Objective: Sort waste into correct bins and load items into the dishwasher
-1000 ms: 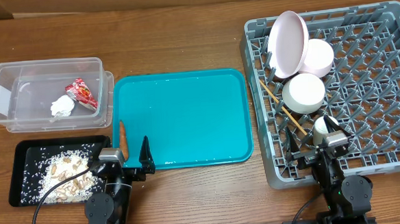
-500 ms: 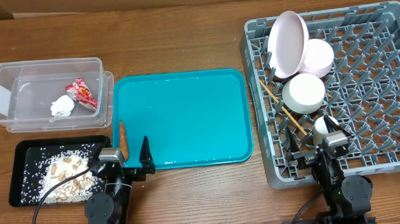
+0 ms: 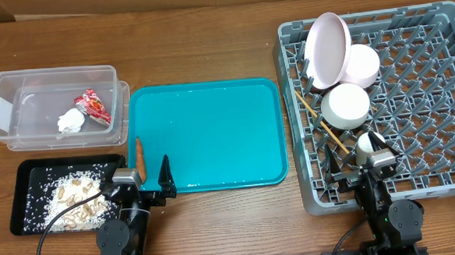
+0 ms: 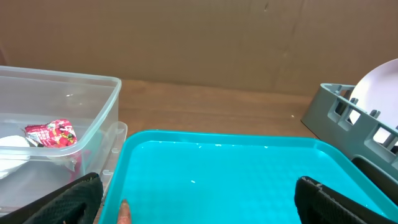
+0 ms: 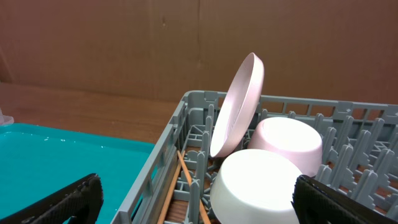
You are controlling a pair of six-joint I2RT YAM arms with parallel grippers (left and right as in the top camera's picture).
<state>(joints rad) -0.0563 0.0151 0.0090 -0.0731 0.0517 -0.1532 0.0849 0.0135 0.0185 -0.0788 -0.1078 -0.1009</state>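
The clear tub (image 3: 23,107) holds the red-and-white wrapper (image 3: 92,105) and the white tissue (image 3: 71,121). Pale food scraps (image 3: 75,199) lie in the black tray (image 3: 21,202). In the grey dish rack (image 3: 428,93) the pinkish plate (image 3: 326,48) stands on edge, beside two white bowls (image 3: 358,64) (image 3: 345,106), the small cup (image 3: 367,143) and the chopsticks (image 3: 321,124). My left gripper (image 4: 205,202) is open over the teal tray's near edge, holding nothing. My right gripper (image 5: 204,202) is open at the rack's near left corner, also holding nothing.
The teal tray (image 3: 204,132) lies between the bins and the rack, bare apart from a few specks. A thin orange-brown piece (image 3: 139,155) sits at its left rim near my left fingers. A brown wall (image 5: 186,43) rises behind the table.
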